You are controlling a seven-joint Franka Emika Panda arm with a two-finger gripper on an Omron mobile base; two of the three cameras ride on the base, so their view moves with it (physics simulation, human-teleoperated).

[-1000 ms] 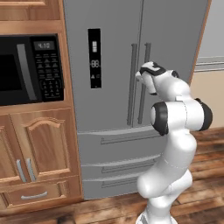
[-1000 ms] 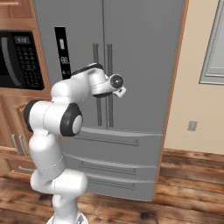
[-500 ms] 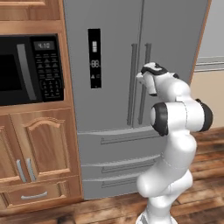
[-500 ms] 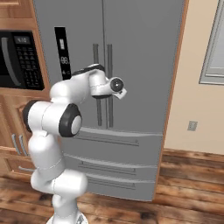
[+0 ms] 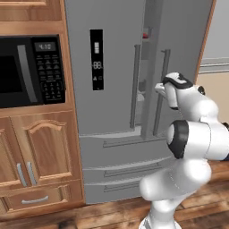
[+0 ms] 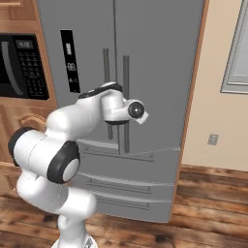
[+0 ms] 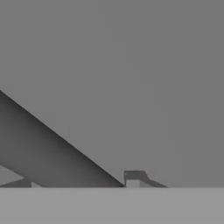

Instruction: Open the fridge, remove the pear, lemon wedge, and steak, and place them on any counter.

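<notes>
Fridge (image 5: 112, 89) right door just cracked, hand (image 5: 162, 87) pinching its bar handle (image 5: 160, 94); pear, lemon, steak all left to fetch.

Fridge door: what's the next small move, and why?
Probably pull outward to swing the door wide: the gripper sits at the right door handle, jaws apparently closed on it, and the fridge is only cracked open, too narrow to reach inside.
</notes>
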